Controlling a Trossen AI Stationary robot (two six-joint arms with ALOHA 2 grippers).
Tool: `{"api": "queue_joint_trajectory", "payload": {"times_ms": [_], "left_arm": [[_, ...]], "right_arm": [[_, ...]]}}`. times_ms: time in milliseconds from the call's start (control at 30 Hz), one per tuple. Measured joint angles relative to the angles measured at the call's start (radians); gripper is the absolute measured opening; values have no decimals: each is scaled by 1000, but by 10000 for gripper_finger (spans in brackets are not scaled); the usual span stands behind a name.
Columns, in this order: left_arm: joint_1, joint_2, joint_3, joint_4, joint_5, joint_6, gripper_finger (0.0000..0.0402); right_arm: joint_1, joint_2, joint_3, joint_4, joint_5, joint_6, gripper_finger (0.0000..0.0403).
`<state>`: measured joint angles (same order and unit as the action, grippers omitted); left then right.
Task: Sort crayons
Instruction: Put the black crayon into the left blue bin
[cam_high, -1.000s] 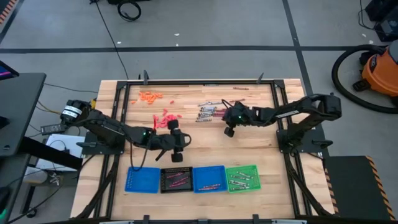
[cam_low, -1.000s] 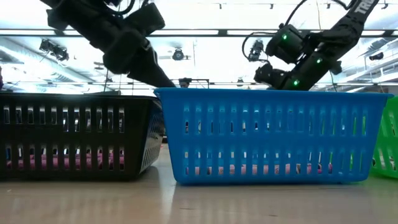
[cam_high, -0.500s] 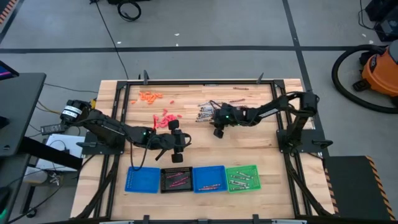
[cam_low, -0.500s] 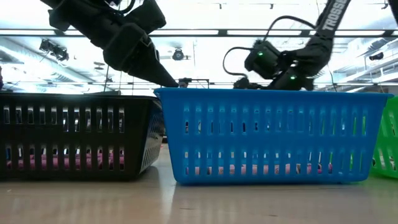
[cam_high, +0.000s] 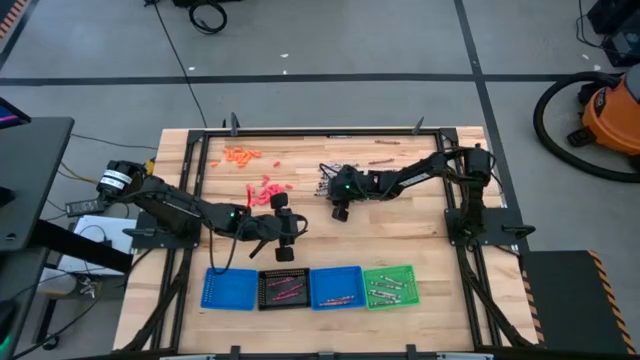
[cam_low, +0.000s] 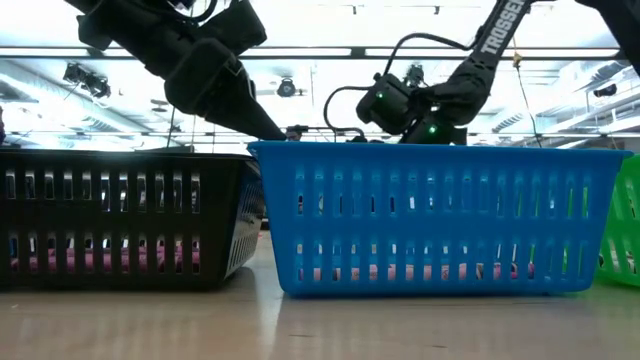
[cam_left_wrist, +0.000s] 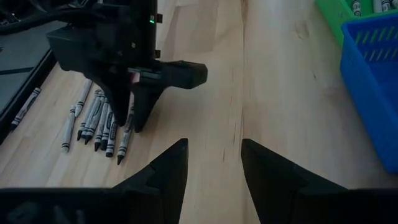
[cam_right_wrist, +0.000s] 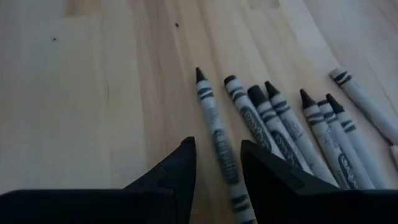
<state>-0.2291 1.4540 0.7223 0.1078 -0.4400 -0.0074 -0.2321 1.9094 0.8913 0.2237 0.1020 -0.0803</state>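
Observation:
A pile of grey crayons (cam_high: 333, 177) lies flat on the wooden table at far centre, also in the right wrist view (cam_right_wrist: 292, 124). My right gripper (cam_high: 338, 204) stands open just over the pile's near-left edge. One grey crayon (cam_right_wrist: 214, 127) lies along the gap between its fingers (cam_right_wrist: 217, 149); whether they touch it I cannot tell. Orange crayons (cam_high: 240, 154) and red crayons (cam_high: 266, 189) lie at the far left. My left gripper (cam_high: 297, 226) hangs open and empty above the table's middle, its fingers (cam_left_wrist: 214, 155) apart, facing the right gripper (cam_left_wrist: 134, 74).
A row of four trays stands along the near edge: blue (cam_high: 229, 288), black (cam_high: 283, 288), blue (cam_high: 335, 287) and green (cam_high: 388, 285), the last three with crayons inside. Bare wood lies between the trays and the crayon piles.
My right gripper has moved toward the table's left edge and down, from beside the grey crayon pile to over its near-left edge. My left arm has kept still.

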Motion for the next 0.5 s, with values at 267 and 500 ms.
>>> {"api": "queue_joint_trajectory", "payload": {"times_ms": [267,500], "left_arm": [[0,0,0,-17,0,1,160],[0,0,0,-37,0,1,160]], "right_arm": [[0,26,1,-13,-12,58,112],[2,27,1,-25,-24,59,26]]}}
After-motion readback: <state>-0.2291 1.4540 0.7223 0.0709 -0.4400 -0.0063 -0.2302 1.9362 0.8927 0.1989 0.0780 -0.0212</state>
